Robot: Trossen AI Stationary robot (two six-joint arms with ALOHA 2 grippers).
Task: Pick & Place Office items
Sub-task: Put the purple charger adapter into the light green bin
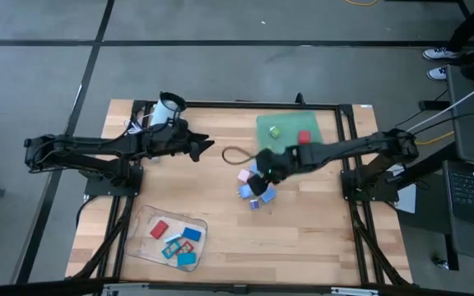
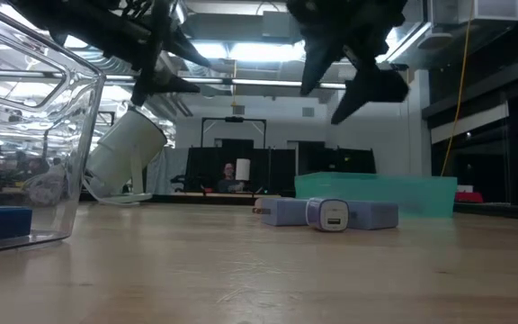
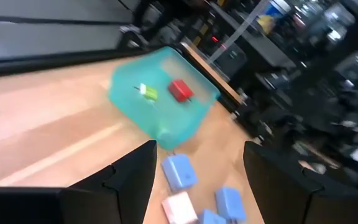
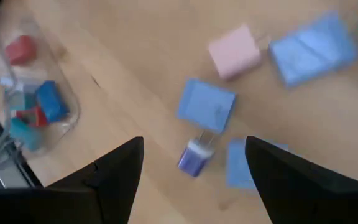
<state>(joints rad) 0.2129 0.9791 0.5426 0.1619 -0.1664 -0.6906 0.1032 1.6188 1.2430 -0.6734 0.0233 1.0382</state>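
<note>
The office items lie in three places. A loose cluster of light blue pieces and a pink one (image 1: 253, 191) lies on the wooden table near its middle. A red piece (image 1: 304, 137) and a green piece (image 1: 275, 131) lie on a green tray (image 1: 290, 122). Several red, blue and teal pieces sit in a clear container (image 1: 171, 237). My right gripper (image 4: 194, 142) hangs open above the cluster, over a blue piece (image 4: 206, 106) and a small purple-white one (image 4: 196, 155). My left gripper (image 3: 199, 149) stands open left of the cluster with nothing between its fingers.
A white mug (image 1: 168, 108) stands tilted at the far left, beside the left arm. A thin cord loop (image 1: 235, 154) lies between the two grippers. The clear container's wall (image 2: 70, 135) rises at the near left. Bare wood lies along the near right.
</note>
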